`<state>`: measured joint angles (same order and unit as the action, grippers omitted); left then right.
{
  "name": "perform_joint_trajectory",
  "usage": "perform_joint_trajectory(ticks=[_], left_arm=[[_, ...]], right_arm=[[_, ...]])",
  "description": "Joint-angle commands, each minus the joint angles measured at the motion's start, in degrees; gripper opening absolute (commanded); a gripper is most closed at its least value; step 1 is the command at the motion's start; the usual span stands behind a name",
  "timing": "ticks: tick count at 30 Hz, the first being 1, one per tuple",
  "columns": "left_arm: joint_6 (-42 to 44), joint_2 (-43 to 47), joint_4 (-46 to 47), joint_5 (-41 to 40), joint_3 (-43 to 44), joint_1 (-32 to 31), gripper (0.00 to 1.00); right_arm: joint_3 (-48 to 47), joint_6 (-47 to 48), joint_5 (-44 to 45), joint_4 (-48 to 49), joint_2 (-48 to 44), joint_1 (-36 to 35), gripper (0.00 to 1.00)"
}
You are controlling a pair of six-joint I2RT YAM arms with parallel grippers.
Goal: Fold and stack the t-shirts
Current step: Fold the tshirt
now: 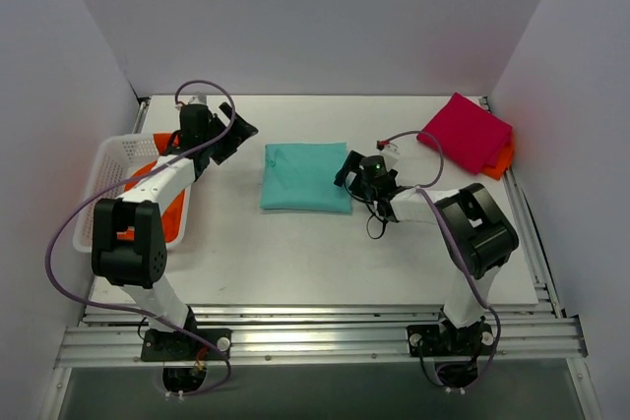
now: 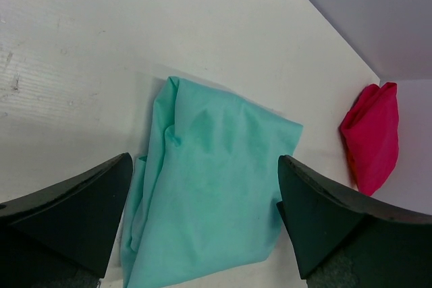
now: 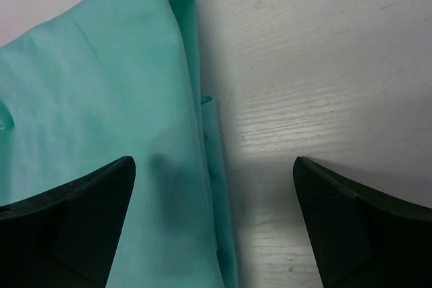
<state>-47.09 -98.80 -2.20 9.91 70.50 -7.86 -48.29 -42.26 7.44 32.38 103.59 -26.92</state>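
Observation:
A folded teal t-shirt [image 1: 303,177] lies flat at mid-table. At the back right, a folded magenta t-shirt [image 1: 466,131] rests on an orange one [image 1: 504,159]. Another orange t-shirt [image 1: 167,206] lies in the basket. My left gripper [image 1: 234,135] hovers open, left of and above the teal shirt, holding nothing. In its wrist view the teal shirt [image 2: 209,193] shows between the spread jaws of the left gripper [image 2: 204,158], with the magenta shirt [image 2: 372,136] beyond. My right gripper [image 1: 346,172] stands open low over the teal shirt's right edge [image 3: 101,85]. The right gripper [image 3: 214,160] straddles that edge, empty.
A white mesh basket [image 1: 108,159] stands at the left edge of the table. Grey walls close in the left, back and right sides. A metal rail [image 1: 315,336] runs along the near edge by the arm bases.

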Motion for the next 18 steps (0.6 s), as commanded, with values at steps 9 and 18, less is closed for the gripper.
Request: perform_joint_trajectory(ticks=[9, 18], left_arm=[[1.7, -2.4, 4.6, 1.0, 1.5, -0.4, 0.99], [2.4, -2.4, 3.6, 0.3, 1.0, -0.1, 1.0]], right_arm=[[0.6, -4.3, -4.0, 1.9, 5.0, -3.3, 1.0], [-2.5, -8.1, -9.0, 9.8, 17.3, -5.9, 0.95]])
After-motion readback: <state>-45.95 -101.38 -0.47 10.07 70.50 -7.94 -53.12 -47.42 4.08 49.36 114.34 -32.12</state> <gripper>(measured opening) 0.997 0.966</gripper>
